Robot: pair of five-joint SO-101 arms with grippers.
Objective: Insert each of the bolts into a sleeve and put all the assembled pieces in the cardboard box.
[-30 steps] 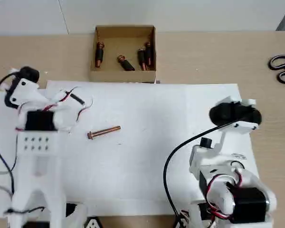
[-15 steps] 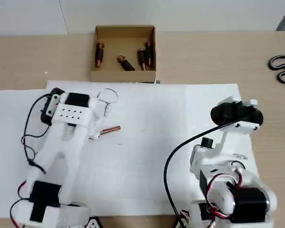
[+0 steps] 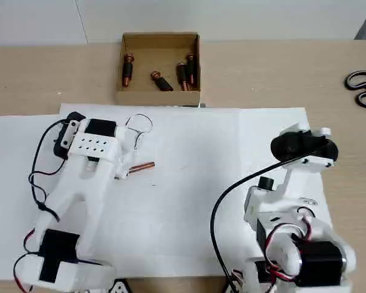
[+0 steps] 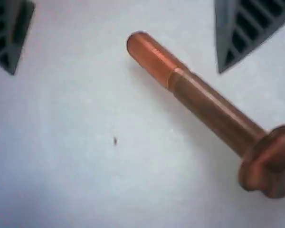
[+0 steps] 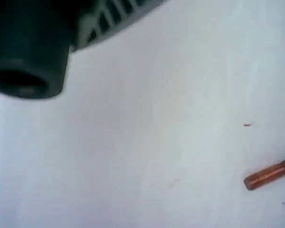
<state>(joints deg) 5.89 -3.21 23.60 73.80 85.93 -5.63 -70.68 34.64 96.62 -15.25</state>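
Observation:
A copper bolt (image 3: 143, 166) lies on the white paper, its head hidden under my left arm in the high view. My left gripper (image 4: 116, 71) hangs open just above the bolt (image 4: 204, 104), with one dark fingertip (image 4: 9, 38) on each side of the shank and no contact. My right gripper (image 5: 52, 28) stays over the right part of the paper, shut on a black sleeve (image 5: 26, 61) whose hollow end shows. The bolt (image 5: 268, 174) lies farther off in that view. The cardboard box (image 3: 160, 96) at the back holds several assembled pieces (image 3: 128, 69).
White paper (image 3: 195, 201) covers the table's middle. Scissors (image 3: 363, 87) lie on the bare wood at the far right. The right arm's base (image 3: 299, 250) stands at the front right, with a black cable looping beside it.
My left arm has swung in from the left edge and come down over the bolt, then held there. The bolt and the right arm have stayed where they were.

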